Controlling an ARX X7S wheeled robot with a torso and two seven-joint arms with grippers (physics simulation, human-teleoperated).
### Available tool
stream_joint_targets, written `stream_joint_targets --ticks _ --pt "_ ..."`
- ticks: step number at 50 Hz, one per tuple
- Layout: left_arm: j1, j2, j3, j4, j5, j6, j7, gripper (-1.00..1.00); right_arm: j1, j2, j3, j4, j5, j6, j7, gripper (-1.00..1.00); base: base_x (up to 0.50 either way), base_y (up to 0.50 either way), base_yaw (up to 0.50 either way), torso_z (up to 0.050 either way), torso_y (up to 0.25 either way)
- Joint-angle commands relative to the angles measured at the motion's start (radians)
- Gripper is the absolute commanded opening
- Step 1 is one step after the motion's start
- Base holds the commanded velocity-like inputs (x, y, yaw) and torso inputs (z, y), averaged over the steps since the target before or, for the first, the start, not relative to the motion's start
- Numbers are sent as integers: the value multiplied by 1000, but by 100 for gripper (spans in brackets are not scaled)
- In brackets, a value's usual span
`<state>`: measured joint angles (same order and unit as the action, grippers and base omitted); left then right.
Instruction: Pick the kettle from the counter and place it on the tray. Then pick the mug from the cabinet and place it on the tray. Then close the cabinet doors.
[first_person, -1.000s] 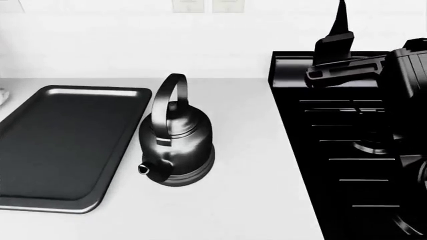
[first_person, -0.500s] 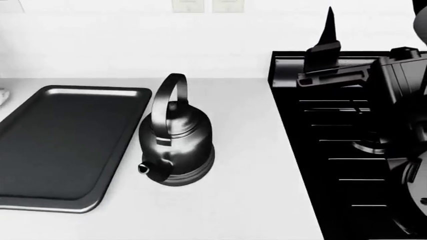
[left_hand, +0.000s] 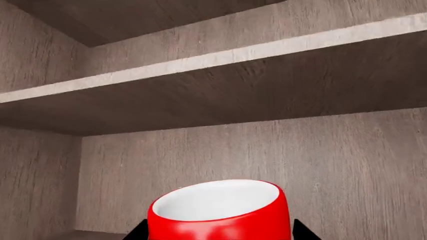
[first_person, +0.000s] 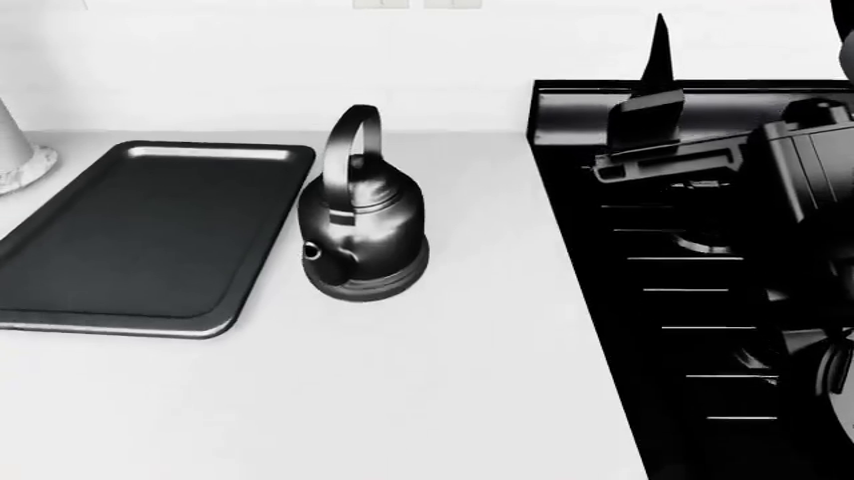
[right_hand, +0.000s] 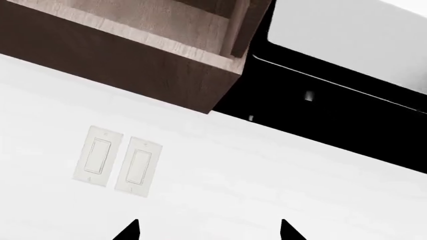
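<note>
Big white counter (first_person: 441, 380) with loads of bare room across the front and middle, black stove top (first_person: 694, 300) taking up the whole 3 o'clock side. Right arm hanging over that stove, wrist level, right gripper (first_person: 654, 90) up around 1 o'clock with fingers spread wide on nothing, aimed at the wall with its two light switches (right_hand: 120, 162) below the cabinet's underside (right_hand: 133, 65). Tray (first_person: 147, 240) flat at 9 o'clock, nothing on it, its right rim just beside the kettle (first_person: 360, 225) but apart from it. Kettle upright on the counter near center, spout toward 7 o'clock, open counter between it and the stove edge. Left gripper (left_hand: 220, 232) up inside the cabinet, fingertips (left_hand: 137, 232) spread either side of the red mug (left_hand: 220, 212) under the shelf (left_hand: 213, 55); can't tell whether touching.
</note>
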<state>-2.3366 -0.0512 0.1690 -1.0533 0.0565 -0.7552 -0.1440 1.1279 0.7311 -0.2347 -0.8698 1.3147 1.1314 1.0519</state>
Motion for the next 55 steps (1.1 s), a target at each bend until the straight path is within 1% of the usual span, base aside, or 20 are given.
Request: stream_joint_targets --ticks 1,4,7,11,13,20,26,31,36,39,49,52,55 --pt "-18 10 -63 119 64 -66 40 -100 12 8 7 -13 42 3 28 100 -496 0 0 0 0" --pt "-13 7 -68 140 64 -80 48 -100 10 8 6 -14 39 0 28 100 -500 0 0 0 0" --pt "17 0 -67 219 58 -126 60 -100 3 9 5 -16 36 -4 27 100 -499 0 0 0 0" --pt "98 -13 -45 402 59 -219 98 -100 -14 13 9 -20 27 -15 21 100 -497 0 0 0 0" --pt "145 -21 -45 504 54 -275 115 -100 -33 15 13 -22 11 -27 10 100 0 0 0 0 0" --pt "384 -72 -18 998 31 -517 203 -100 -126 30 22 -28 -73 -82 -44 100 0 0 0 0 0" --pt "546 -110 -35 1294 17 -652 240 -100 -182 48 39 -54 -85 -109 -44 100 0 0 0 0 0" --pt "670 -129 -53 1485 4 -741 264 -100 -214 55 45 -92 -75 -120 -30 100 0 0 0 0 0" --pt "777 -145 -53 1625 -10 -799 287 -100 -249 57 43 -96 -107 -142 -50 100 0 0 0 0 0" --pt "841 -155 -51 1676 -17 -813 304 -100 -263 59 44 -96 -123 -153 -59 100 0 0 0 0 0" --pt "1033 -133 -58 1787 52 -811 392 -100 -278 46 22 -79 -160 -165 -75 100 0 0 0 0 0" --pt "1079 -127 -62 1796 54 -799 399 -100 -275 43 17 -77 -162 -164 -74 100 0 0 0 0 0" --pt "1133 -124 -63 1779 52 -753 397 -100 -288 42 20 -74 -170 -179 -85 100 0 0 0 0 0"
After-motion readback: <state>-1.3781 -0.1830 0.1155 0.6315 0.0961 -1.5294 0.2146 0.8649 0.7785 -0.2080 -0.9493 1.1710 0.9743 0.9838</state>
